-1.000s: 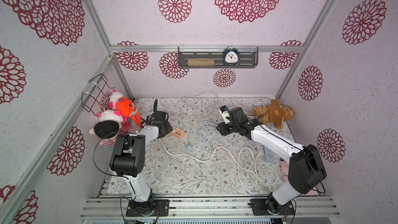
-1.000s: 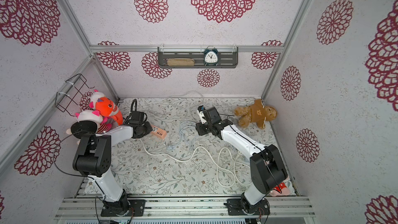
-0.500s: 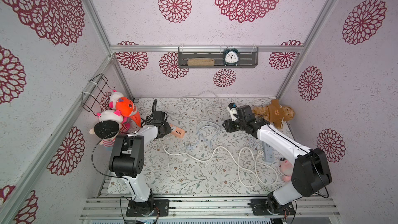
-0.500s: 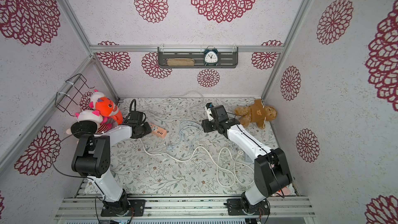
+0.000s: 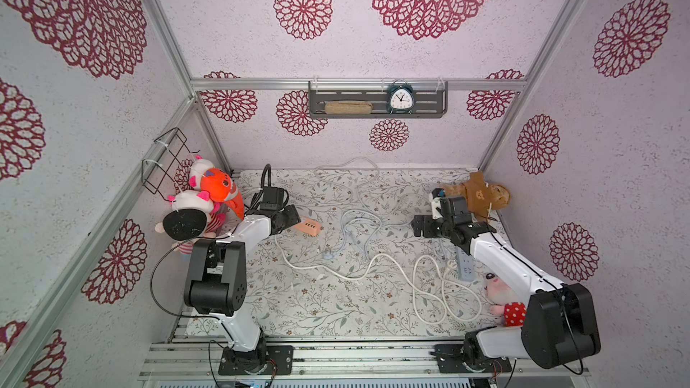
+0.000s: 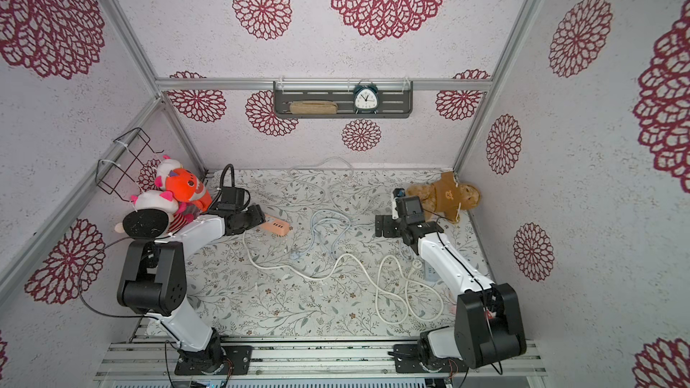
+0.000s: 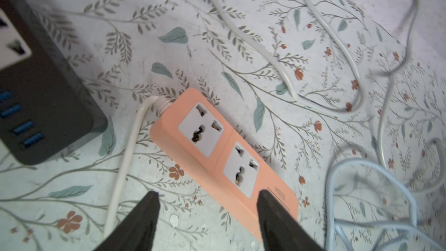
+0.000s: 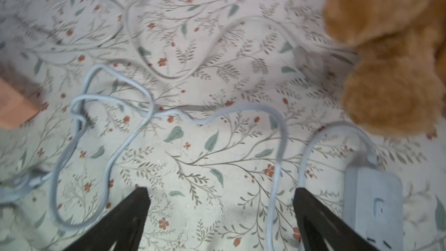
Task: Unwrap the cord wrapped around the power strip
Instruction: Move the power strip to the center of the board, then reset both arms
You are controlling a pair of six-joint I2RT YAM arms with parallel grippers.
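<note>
An orange power strip (image 5: pixel 309 226) (image 6: pixel 275 226) (image 7: pixel 224 155) lies flat on the floral mat. Its white cord (image 5: pixel 336 274) (image 7: pixel 123 165) trails loose across the mat, with no turn around the body. My left gripper (image 5: pixel 295 218) (image 7: pixel 207 196) hovers open at the strip's end, holding nothing. My right gripper (image 5: pixel 420 225) (image 6: pixel 382 225) (image 8: pixel 220 193) stands wide open over the mat. A light-blue cord (image 5: pixel 358 225) (image 8: pixel 280 146) passes under it near one finger. That cord runs to a blue-grey power strip (image 5: pixel 465 268) (image 8: pixel 374 204).
A black power strip (image 7: pixel 41 107) lies close to the orange one. A brown teddy (image 5: pixel 474 192) (image 8: pixel 391 68) sits right behind my right gripper. Plush toys (image 5: pixel 209 192) fill the left corner, and a small doll (image 5: pixel 500 293) lies by the right arm.
Both grippers have opened; the left was shut a second ago. My right arm has drawn back from the middle of the mat toward the teddy. The orange strip has shifted slightly toward the back.
</note>
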